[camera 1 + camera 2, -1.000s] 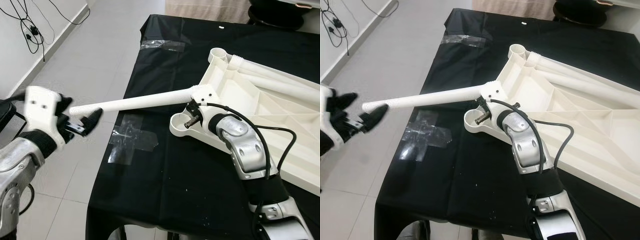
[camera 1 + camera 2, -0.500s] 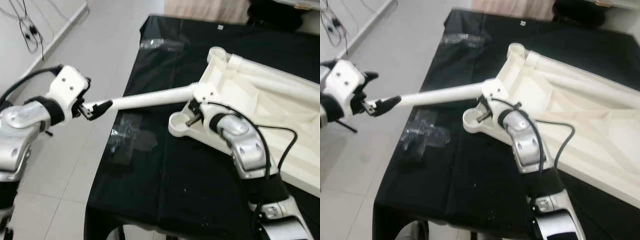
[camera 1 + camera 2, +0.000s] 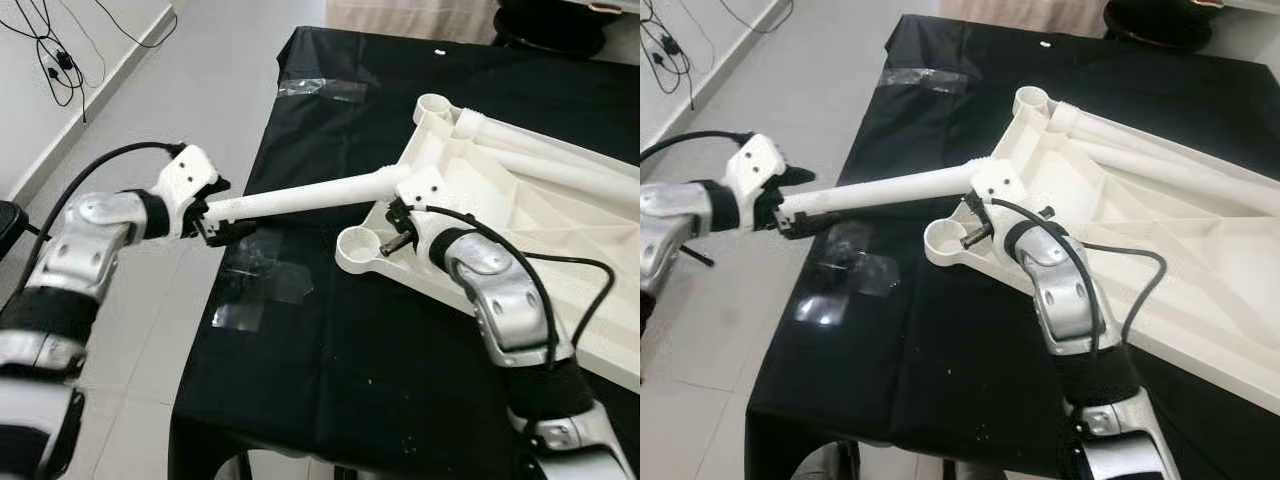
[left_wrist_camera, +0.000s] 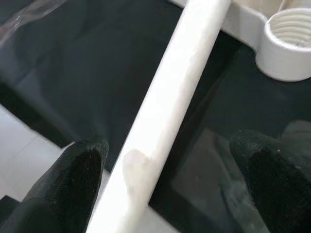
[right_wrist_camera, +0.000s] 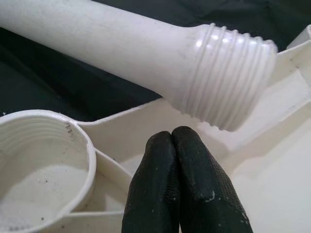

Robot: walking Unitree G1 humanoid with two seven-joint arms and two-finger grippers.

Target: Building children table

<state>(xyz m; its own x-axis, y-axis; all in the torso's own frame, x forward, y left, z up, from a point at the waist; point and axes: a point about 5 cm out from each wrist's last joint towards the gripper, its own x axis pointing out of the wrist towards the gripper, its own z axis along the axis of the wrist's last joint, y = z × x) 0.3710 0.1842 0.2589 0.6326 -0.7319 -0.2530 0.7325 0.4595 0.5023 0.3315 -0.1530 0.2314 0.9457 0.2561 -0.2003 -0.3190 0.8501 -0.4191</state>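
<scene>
An upturned white plastic table top [image 3: 520, 220] lies on a black-covered table [image 3: 330, 380]. A white leg [image 3: 300, 198] slants from the top's near corner out past the table's left edge. Its threaded end [image 5: 228, 73] rests on the corner rim beside an empty screw socket [image 3: 360, 245]. My left gripper [image 3: 218, 222] is open around the leg's free end, with the leg [image 4: 160, 121] between the fingers [image 4: 82, 170]. My right gripper [image 3: 393, 222] is shut on nothing, its fingertips [image 5: 180, 170] just under the threaded end.
Another white leg [image 3: 550, 165] lies inside the upturned top, and a second socket [image 3: 435, 105] is at the far corner. Clear tape patches [image 3: 265, 280] stick to the cloth near the left edge. Tiled floor and wall cables [image 3: 60, 60] lie to the left.
My left gripper has come in from beyond the leg's free end and now straddles it. The right gripper stays by the corner socket.
</scene>
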